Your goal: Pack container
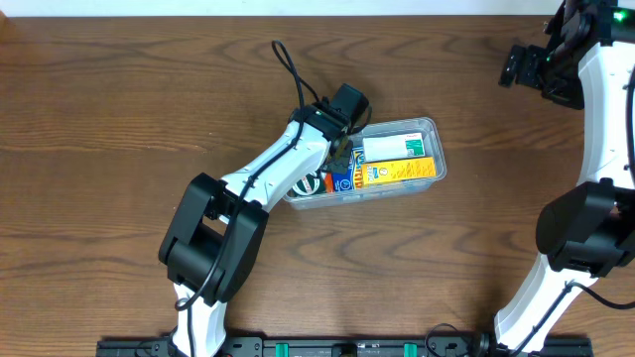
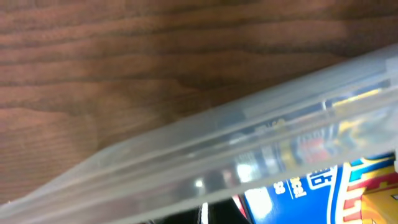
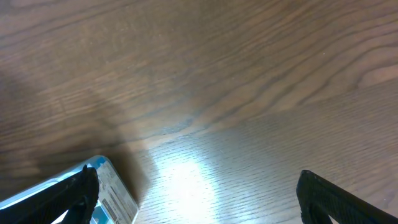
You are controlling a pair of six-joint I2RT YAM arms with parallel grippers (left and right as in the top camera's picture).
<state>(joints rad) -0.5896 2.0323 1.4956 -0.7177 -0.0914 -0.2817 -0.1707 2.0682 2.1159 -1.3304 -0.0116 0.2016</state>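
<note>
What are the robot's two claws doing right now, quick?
Left gripper: shut, down in the container; whether it holds anything cannot be told.
Right gripper: open wide, gripping nothing.

a: where does the overhead view sit?
b: straight above the table (image 1: 119,119), looking down, far enough to take in the left arm (image 1: 268,169) and the right arm (image 1: 605,99); the container (image 1: 435,139) lies just toward 3 o'clock of centre.
a: and the left wrist view?
b: pressed very close to that container's rim (image 2: 205,149), which crosses from 8 to 2 o'clock, wood above it.
a: the right wrist?
b: higher, tilted down at bare wood, its own fingers (image 3: 336,199) at 4 and 8 o'clock. all three share the tabletop.
</note>
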